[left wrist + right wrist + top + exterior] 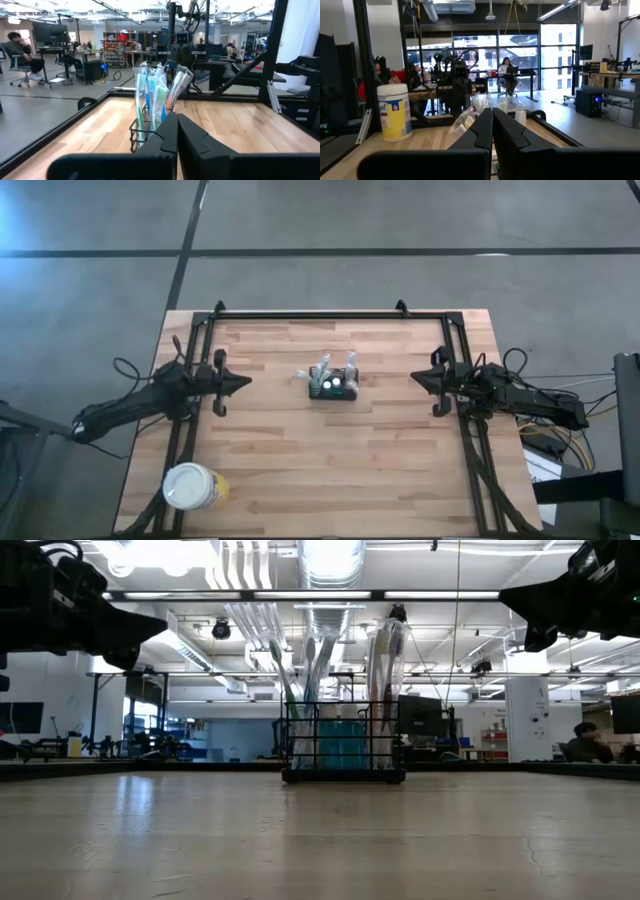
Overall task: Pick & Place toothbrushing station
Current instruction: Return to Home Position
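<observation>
The toothbrushing station (333, 386) is a small black wire holder standing on its base near the table's middle, with several toothbrushes upright in it; it also shows in the low view (343, 745) and the left wrist view (150, 112). My left gripper (245, 382) hovers shut at the table's left side, pointing level toward the holder and well short of it. My right gripper (415, 376) hovers shut at the right side, also pointing at it. In the right wrist view the holder (475, 112) stands mostly behind the fingers.
A round wipes canister with a yellow label and a white lid (192, 486) stands at the table's near left corner, seen too in the right wrist view (394, 111). A black frame (330, 316) runs along the table's far and side edges. Bare wood (340, 470) lies around the holder.
</observation>
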Tool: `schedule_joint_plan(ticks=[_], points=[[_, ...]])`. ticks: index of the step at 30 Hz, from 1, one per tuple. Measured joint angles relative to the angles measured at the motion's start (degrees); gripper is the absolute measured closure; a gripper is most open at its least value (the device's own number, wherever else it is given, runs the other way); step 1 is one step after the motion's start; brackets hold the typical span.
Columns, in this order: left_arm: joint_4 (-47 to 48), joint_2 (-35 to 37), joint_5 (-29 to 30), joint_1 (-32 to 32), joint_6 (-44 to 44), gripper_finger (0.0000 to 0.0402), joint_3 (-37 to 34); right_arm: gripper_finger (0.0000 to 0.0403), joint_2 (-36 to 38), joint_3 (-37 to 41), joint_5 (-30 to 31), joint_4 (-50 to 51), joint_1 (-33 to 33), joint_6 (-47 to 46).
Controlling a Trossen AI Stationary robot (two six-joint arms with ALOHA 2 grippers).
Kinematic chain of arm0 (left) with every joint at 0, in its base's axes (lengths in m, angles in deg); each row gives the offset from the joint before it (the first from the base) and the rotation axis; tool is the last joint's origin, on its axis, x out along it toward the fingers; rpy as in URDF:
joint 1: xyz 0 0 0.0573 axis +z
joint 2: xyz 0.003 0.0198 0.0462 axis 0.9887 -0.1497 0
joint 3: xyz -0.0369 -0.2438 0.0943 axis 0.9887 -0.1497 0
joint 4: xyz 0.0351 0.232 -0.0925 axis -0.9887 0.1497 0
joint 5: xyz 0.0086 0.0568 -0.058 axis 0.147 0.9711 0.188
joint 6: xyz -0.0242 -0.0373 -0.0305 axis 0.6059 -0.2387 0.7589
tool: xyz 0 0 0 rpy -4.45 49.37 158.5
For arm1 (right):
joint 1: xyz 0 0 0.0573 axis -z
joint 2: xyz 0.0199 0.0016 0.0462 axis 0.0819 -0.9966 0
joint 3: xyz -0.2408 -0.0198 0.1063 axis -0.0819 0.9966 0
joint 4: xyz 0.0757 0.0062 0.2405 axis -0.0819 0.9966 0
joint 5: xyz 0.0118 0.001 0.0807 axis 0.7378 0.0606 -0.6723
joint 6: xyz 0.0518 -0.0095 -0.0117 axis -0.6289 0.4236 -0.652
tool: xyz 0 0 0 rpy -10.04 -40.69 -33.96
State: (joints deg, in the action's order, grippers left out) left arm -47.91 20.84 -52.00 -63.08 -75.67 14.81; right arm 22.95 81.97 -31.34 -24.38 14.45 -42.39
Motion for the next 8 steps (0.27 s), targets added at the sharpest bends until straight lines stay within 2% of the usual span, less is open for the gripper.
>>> schedule_joint_plan(ticks=[8], points=[[0.0,0.0,-1.6,0.0,-2.1,0.0401,-0.02,0.0394,-0.07,0.0,0.0,1.03,0.0,-0.02]])
